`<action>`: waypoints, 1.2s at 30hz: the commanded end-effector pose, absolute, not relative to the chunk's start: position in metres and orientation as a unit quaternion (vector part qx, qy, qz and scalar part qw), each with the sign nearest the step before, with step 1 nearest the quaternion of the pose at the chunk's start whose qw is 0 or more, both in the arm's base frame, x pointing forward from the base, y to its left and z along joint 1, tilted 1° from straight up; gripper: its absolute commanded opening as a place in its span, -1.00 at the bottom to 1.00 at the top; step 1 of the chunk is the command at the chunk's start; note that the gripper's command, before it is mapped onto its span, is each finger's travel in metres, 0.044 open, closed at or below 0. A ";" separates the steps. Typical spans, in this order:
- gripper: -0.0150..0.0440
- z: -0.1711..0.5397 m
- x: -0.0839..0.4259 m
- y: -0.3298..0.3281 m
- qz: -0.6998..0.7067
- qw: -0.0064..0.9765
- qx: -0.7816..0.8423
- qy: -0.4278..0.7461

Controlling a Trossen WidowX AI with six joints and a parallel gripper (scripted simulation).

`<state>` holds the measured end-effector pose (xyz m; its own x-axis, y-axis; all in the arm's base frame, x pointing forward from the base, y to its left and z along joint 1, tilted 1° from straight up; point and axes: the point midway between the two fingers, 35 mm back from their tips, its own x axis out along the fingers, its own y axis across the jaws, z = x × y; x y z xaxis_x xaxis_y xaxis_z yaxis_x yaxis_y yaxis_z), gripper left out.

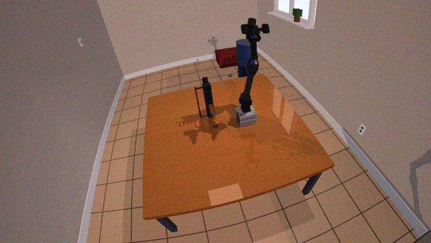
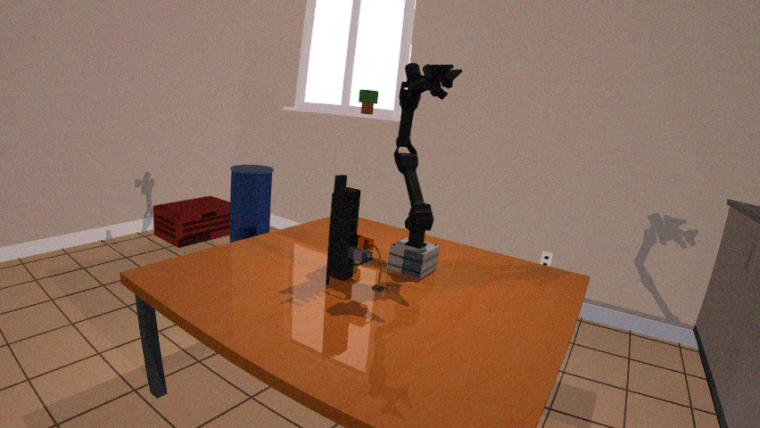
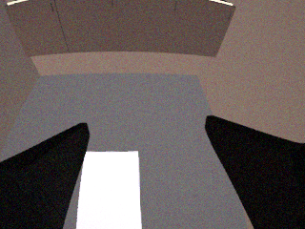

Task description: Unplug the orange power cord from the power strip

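Orange power cord [image 1: 214,121] [image 2: 380,266] low by the black upright, gripper [image 1: 255,30] [image 2: 455,76] [image 3: 148,125] high and wide

The end effector stands wide, with nothing between its fingers. The cord is well below it and off to one side, running down to the table [image 1: 192,168] [image 2: 457,340] from an orange block [image 1: 211,107] [image 2: 367,242], probably the plug, beside the black upright [image 1: 207,94] [image 2: 340,234], which I take for the power strip.

Letting go and keeping clear are met as things lie. Whether the plug is out is too small to tell; it looks close to the strip, so unplugging may remain. If so, the gripper must descend to it.
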<state>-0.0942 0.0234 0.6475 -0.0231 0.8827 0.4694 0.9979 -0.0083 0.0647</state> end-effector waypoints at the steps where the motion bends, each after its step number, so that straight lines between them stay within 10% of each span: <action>1: 0.78 0.647 -0.093 0.025 -0.190 0.150 -0.684 -0.688; 9: 0.06 0.620 -0.014 0.095 -0.013 0.221 -0.744 -0.631; 36: 0.05 0.365 0.266 0.141 0.410 0.438 -0.795 -0.092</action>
